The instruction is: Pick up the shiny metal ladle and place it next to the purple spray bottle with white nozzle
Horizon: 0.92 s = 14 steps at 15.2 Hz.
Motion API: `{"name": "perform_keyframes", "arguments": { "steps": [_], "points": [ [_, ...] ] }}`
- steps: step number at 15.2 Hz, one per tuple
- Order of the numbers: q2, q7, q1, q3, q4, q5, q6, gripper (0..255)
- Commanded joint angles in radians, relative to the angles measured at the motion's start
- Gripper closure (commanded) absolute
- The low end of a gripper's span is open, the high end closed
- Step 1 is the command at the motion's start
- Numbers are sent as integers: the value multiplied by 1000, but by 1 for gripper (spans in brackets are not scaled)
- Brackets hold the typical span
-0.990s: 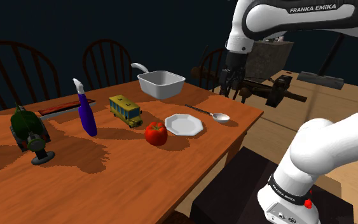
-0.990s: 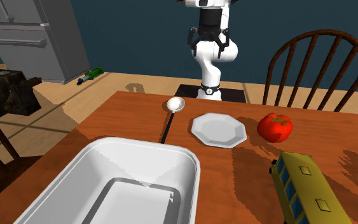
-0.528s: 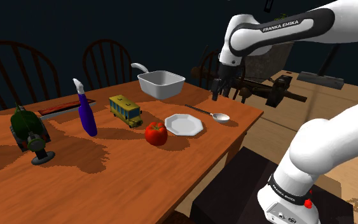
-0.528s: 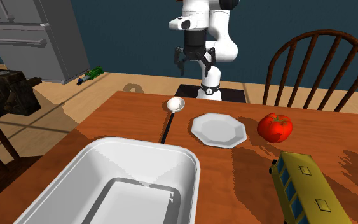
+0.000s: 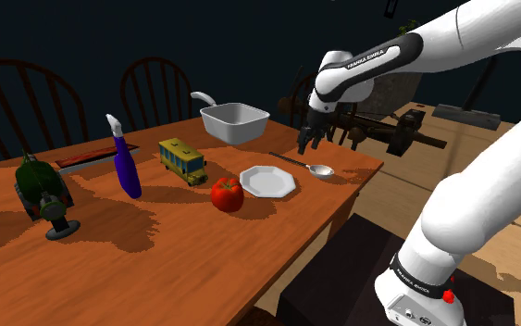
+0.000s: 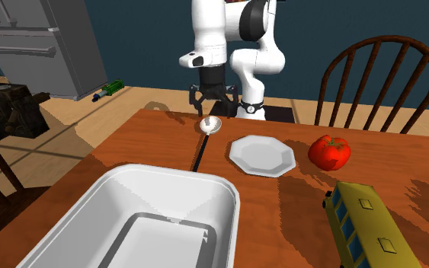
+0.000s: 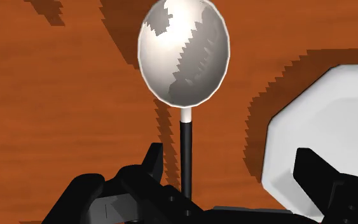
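The ladle lies flat on the wooden table (image 5: pixel 156 222) near its edge. It has a shiny pale bowl (image 5: pixel 321 169) (image 6: pixel 209 126) (image 7: pixel 184 54) and a thin dark handle (image 7: pixel 185 159). My gripper (image 5: pixel 306 144) (image 6: pixel 209 110) (image 7: pixel 229 159) hangs open just above the handle, close to the bowl. The handle runs between the fingers, nearer one of them, and neither touches it. The purple spray bottle (image 5: pixel 125 167) with a white nozzle stands upright far along the table, toward the shoulder view's left.
A white plate (image 5: pixel 267 181) (image 6: pixel 261 154) (image 7: pixel 323 133) lies beside the ladle. Further along are a red tomato (image 5: pixel 227 194) (image 6: pixel 329 151), a yellow toy bus (image 5: pixel 182 159) (image 6: pixel 365 224), a white dish (image 5: pixel 235 121) (image 6: pixel 152 221) and a green object (image 5: pixel 41 190). Wooden chairs (image 5: pixel 156 88) stand behind the table.
The arm has swung down and over the table. The gripper dropped from high beside the table's edge to just above the ladle, staying open.
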Motion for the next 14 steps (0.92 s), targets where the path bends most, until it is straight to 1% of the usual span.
{"name": "perform_keyframes", "arguments": {
  "steps": [1, 4, 11, 14],
  "points": [
    [86, -54, 6, -27, 31, 35, 62, 0],
    [202, -137, 14, -58, 81, 103, 130, 0],
    [272, -166, 21, -53, 55, 146, 222, 0],
    [279, -169, 22, -53, 53, 150, 230, 0]
  ]
}}
